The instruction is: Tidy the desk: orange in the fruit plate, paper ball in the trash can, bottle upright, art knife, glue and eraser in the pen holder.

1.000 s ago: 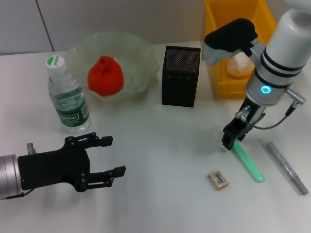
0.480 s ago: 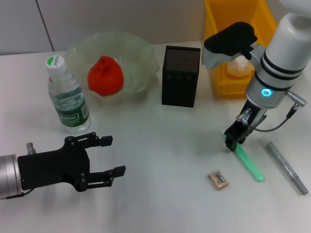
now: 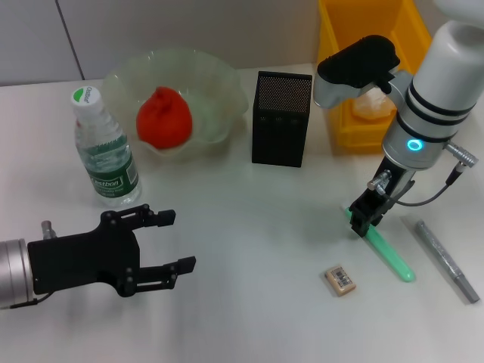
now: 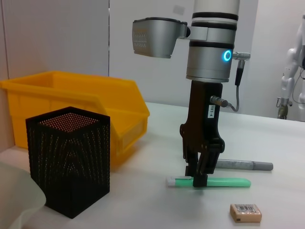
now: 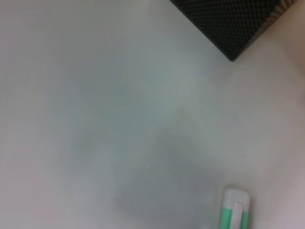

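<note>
Right gripper (image 3: 361,221): lowered on the right side of the desk over the far end of the green stick; jaws set narrow, straddling the stick at desk level; the pads already press on it
Left gripper (image 3: 162,242): parked low at the near left, fingers spread wide, holding nothing
Green stick (image 3: 383,247): slim pale-green barrel with a white end cap, lying flat and running from the gripper toward the near right; whether it is the glue or the art knife cannot be told
Handling, green stick: judged light, stiff and smooth; likely to roll or pivot if pinched off-centre, so a grip across the barrel near the capped end suits an upright drop into a tall box
Grey stick (image 3: 446,260): second slim item, lying flat just right of the green one and apart from it; judged equally light and rigid
Eraser (image 3: 340,279): small tan block lying flat, near left of the green stick, clear of it; judged light with grippy faces, best taken across its short sides
Pen holder (image 3: 281,119): black mesh box standing upright at the far centre, well apart from the three small items
Trash can (image 3: 342,121): yellow bin at the far right
Orange (image 3: 163,117): resting in the fruit plate (image 3: 219,76) at the far left
Bottle (image 3: 103,153): standing upright, just near left of the plate
</note>
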